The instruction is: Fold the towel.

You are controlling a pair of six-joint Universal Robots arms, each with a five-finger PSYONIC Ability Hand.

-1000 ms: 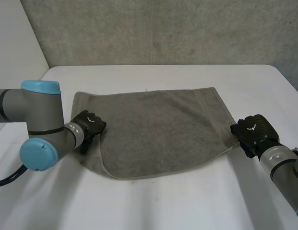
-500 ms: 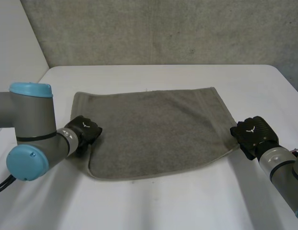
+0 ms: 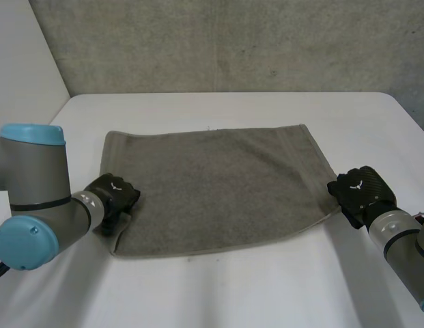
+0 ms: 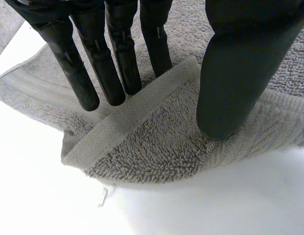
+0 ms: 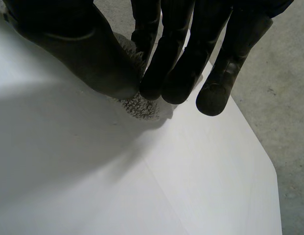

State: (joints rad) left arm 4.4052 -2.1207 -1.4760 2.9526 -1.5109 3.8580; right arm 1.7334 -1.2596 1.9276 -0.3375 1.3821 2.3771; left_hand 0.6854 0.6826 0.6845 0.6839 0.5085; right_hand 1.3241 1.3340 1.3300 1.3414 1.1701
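A grey towel (image 3: 218, 188) lies spread out flat in the middle of the white surface (image 3: 232, 294), between the two arms. It is not folded yet.

The left robot hand (image 3: 115, 195) is at the towel's near left corner. In the left wrist view, its fingers (image 4: 110, 73) stand on one side of a raised bit of the hem. Its thumb (image 4: 230, 83) presses on the other side, so the corner (image 4: 137, 147) is pinched between them. The cloth there is bunched up and curled over a little.

The right robot hand (image 3: 360, 191) is at the near right corner. In the right wrist view, its thumb (image 5: 88, 54) and fingers (image 5: 174, 68) are closed together on a small tuft of the towel's corner (image 5: 142, 105). It has hold of only a tiny bit of cloth, right at the tip.

Each robot hand holds one near corner. This is most likely so that both can lift the near edge together and carry it over to the far edge. Holding both ends would make the edge hang straight, so the fold should come out even. The job looks to be just at its start. The right robot hand's grip is small, so that corner might slip out when the lift begins.
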